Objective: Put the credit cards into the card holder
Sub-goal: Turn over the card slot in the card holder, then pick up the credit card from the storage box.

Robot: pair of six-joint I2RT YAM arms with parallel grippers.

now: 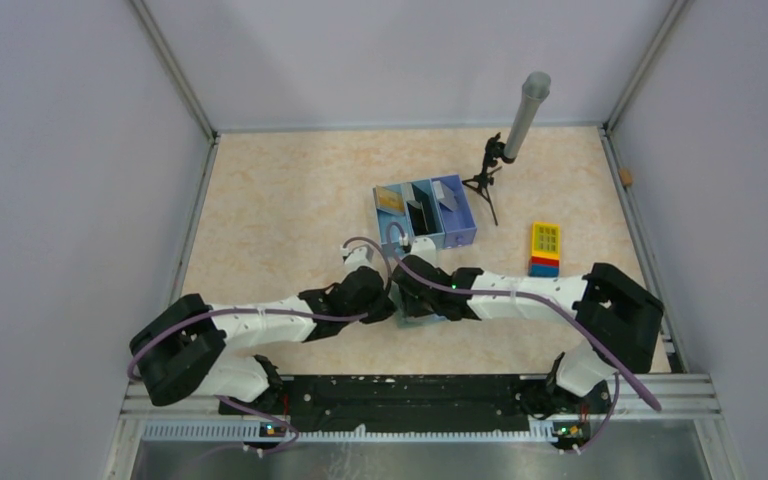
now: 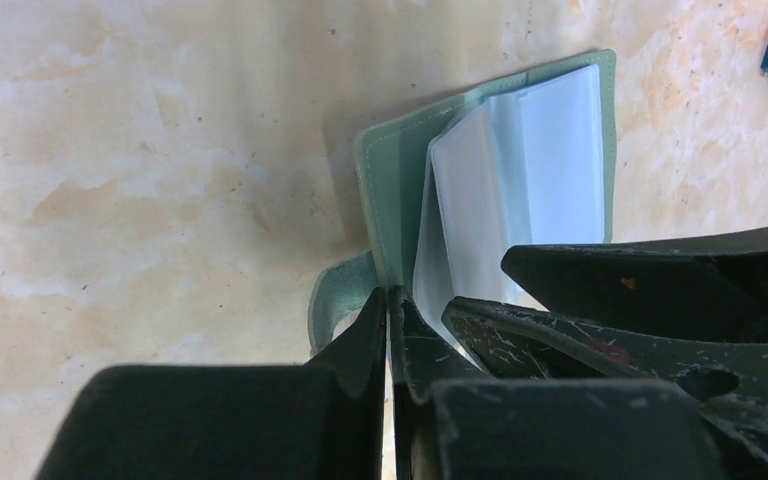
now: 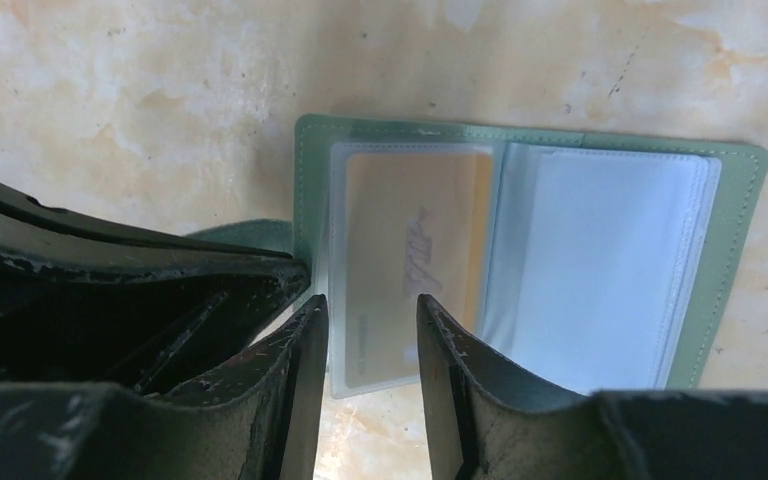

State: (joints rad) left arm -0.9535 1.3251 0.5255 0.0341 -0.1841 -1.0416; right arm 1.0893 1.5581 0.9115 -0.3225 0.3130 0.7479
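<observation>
The grey-green folding card holder lay spread open on the beige marbled table, between our arms. Our left gripper was clenched at the cover's edge, apparently pinning it flat. Our right gripper stood released astride the gold credit card, which sat inside a clear sleeve.

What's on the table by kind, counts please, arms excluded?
Card holder: 1
Blue tray: 1
Cards: 3 (gold card in holder, second gold card and dark card in tray)
Toy block stack: 1
Tripod with grey tube: 1
Total: 7; grey item in tray's third compartment unclear, uncounted.
</observation>
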